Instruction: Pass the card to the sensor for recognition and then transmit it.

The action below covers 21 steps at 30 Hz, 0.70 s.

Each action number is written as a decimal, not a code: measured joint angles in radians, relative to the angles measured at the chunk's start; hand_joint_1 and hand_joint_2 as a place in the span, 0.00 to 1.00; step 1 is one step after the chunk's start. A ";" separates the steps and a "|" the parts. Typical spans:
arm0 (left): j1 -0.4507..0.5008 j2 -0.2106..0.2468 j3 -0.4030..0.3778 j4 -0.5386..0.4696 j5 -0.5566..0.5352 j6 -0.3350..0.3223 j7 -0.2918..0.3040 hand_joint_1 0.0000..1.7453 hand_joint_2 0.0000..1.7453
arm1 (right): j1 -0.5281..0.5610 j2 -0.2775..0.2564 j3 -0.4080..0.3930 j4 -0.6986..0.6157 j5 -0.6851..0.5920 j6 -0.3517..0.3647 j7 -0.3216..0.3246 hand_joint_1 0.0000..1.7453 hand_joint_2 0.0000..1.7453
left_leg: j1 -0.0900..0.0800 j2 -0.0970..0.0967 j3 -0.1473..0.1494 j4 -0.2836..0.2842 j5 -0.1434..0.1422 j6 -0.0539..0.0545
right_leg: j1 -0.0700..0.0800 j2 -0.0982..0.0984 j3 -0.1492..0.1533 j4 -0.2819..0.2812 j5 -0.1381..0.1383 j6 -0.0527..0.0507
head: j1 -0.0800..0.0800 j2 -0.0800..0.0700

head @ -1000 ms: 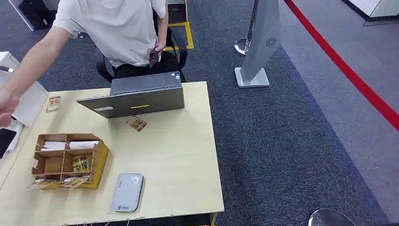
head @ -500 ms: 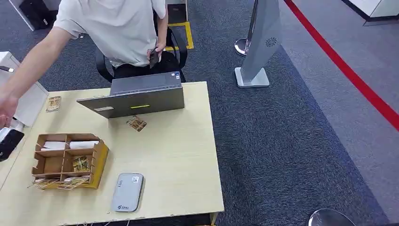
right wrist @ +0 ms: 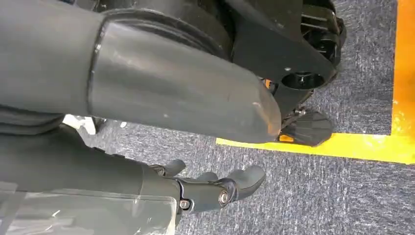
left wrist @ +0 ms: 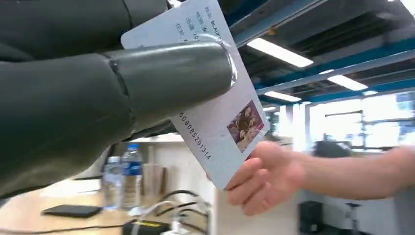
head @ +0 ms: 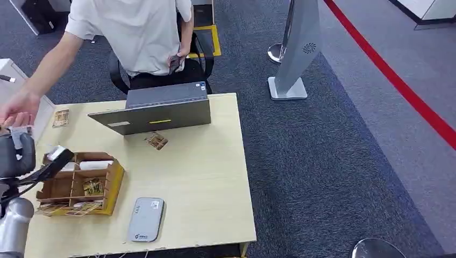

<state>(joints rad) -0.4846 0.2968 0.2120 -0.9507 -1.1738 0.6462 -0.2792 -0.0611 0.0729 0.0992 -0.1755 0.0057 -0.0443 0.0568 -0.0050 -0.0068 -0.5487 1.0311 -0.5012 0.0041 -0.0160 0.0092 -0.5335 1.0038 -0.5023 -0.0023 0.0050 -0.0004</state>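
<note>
On pale wooden table, laptop, amid grey carpet.

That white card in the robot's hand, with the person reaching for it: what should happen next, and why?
Probably the left hand should hold the card steady until the person's hand closes on it, then let go. The person's fingers already touch the card's free corner, while the robot's thumb clamps the other end.
</note>
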 joint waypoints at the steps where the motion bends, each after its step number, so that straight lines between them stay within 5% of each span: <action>1: 0.001 -0.006 -0.016 -0.011 -0.003 0.000 0.005 1.00 0.00 | 0.000 0.000 -0.002 0.000 0.000 0.000 0.000 0.00 0.00 | 0.000 0.001 0.000 0.000 0.000 0.000 | 0.000 0.001 0.000 0.000 0.000 0.000 | 0.000 0.000; 13: 0.066 -0.056 -0.141 -0.153 -0.050 -0.003 0.003 1.00 0.00 | 0.001 0.000 -0.012 0.001 0.000 -0.002 0.000 0.00 0.00 | 0.000 0.000 -0.001 0.001 0.001 0.001 | 0.000 0.000 -0.001 0.000 0.001 0.001 | 0.000 0.000; 21: 0.108 -0.122 -0.350 -0.316 -0.148 -0.087 0.090 1.00 0.00 | 0.000 0.004 -0.030 0.001 -0.006 -0.006 0.000 0.00 0.00 | 0.000 0.000 -0.002 0.002 0.001 0.001 | 0.000 0.000 -0.002 0.000 0.002 0.003 | 0.000 0.000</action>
<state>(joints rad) -0.3764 0.1747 -0.1382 -1.2669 -1.3215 0.5596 -0.1892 -0.0609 0.0767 0.0687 -0.1747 0.0000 -0.0507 0.0568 -0.0054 -0.0063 -0.5511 1.0331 -0.5004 0.0053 -0.0163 0.0096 -0.5351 1.0036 -0.5003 0.0006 0.0050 -0.0004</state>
